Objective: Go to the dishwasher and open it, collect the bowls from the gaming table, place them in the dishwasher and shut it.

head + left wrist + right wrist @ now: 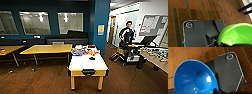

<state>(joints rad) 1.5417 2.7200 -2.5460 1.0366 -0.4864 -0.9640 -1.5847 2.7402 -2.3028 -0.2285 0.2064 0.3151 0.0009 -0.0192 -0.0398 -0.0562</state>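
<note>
The lime green bowl [236, 35] hangs close to the left wrist camera above the brown wooden floor, with my left gripper [221, 44] shut on its rim. In the right wrist view the bright blue bowl [194, 78] is held the same way over the floor, my right gripper [216, 91] shut on its edge. The gaming table [86, 65], white-topped with a yellowish edge, stands straight ahead in the head view; colourful clutter lies at its far end and a small dark object near the middle. The dishwasher is out of view.
Light wooden tables [47, 48] stand to the left. A blue pillar [100, 25] rises behind the gaming table. A person [127, 33] stands by a cart at the right, near the foosball table [156, 57]. A thin cable [226, 12] and dark legs [245, 8] lie on the floor.
</note>
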